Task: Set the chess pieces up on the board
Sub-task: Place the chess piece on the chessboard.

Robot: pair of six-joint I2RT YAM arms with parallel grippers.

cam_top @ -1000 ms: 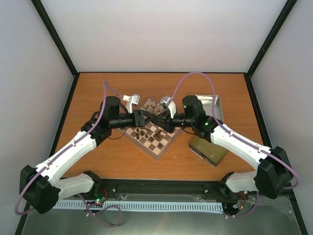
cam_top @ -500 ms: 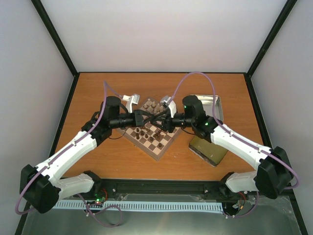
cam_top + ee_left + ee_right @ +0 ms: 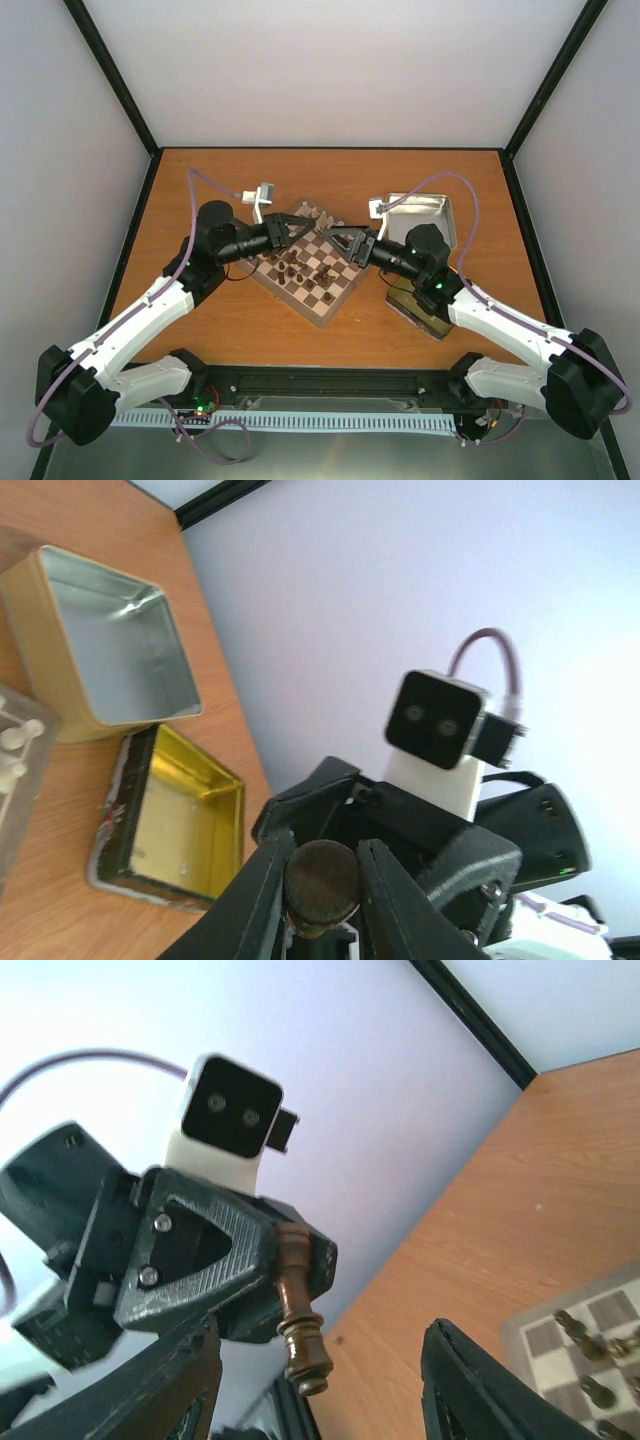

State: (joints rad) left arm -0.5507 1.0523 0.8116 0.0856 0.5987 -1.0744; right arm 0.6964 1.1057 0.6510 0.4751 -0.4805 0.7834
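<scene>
Chess piece, dark brown, clamped by its base in left pincer. Right pincer wide apart, empty, facing it over the board.

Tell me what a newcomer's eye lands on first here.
Over the small chessboard at centre, the left claw pinches a dark brown chess piece, facing the open right claw. To the board's right lie two open containers: a silver-lined tin and a gold-lined tin.
</scene>
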